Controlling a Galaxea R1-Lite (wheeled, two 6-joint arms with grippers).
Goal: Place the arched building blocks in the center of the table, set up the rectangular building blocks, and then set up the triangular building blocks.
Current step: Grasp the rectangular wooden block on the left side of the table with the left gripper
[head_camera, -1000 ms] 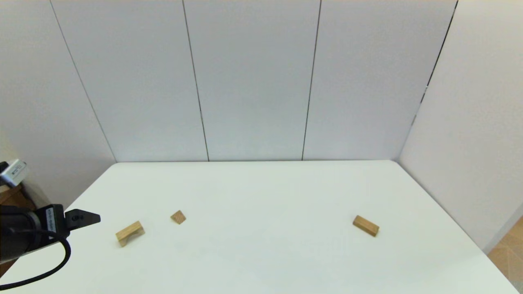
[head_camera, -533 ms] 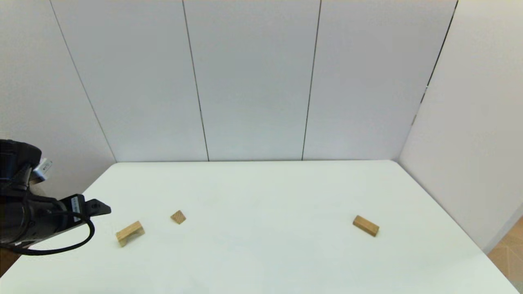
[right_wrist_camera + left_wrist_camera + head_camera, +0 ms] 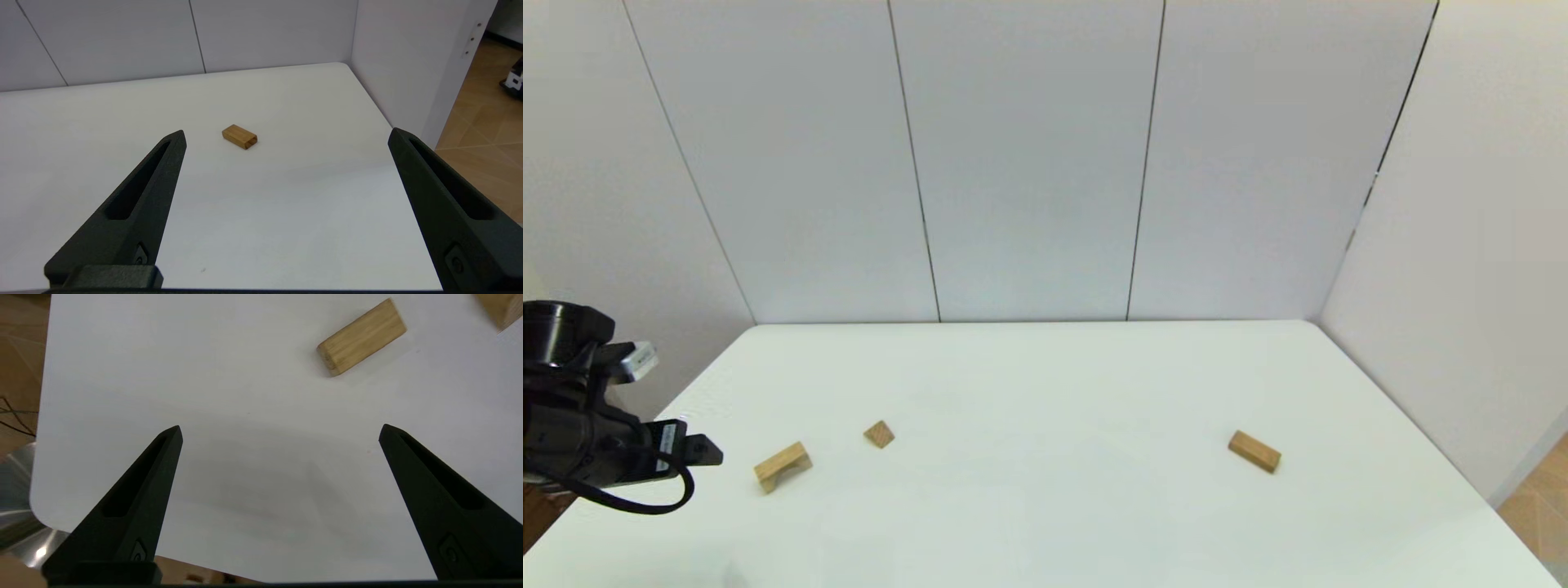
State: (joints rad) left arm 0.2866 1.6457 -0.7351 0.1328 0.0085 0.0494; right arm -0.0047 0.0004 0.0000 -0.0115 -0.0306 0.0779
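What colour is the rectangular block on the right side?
Light golden-brown wood; the rectangular block shows best in the right wrist view.

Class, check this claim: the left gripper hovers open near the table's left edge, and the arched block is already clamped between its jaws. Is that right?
Not quite. The left gripper does hover open near the left edge of the table, but its jaws hold nothing. The arched block lies on the table, apart from the gripper. The left wrist view shows bare table between the jaws, with the block beyond them.
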